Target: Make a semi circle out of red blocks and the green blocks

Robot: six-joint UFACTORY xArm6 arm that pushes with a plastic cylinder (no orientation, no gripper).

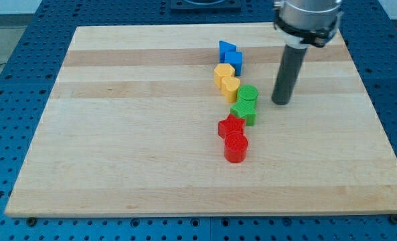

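Red and green blocks sit in a bent line near the middle of the wooden surface (118, 134). The red round block (235, 147) is lowest, touching the red star block (230, 126) just above it. Next comes the green star block (244, 112), then the green round block (248, 94) on top. I think this bent line is the start of the half circle.

Two yellow blocks (226, 80) and two blue blocks (229, 56) carry on up toward the view's top. They are part of the same line.

My arm has no claw, so there is nothing to open or hold with. My tip (281, 102) rests just to the view's right of the green round block, not touching it. From there it could nudge the greens to curve the line more.
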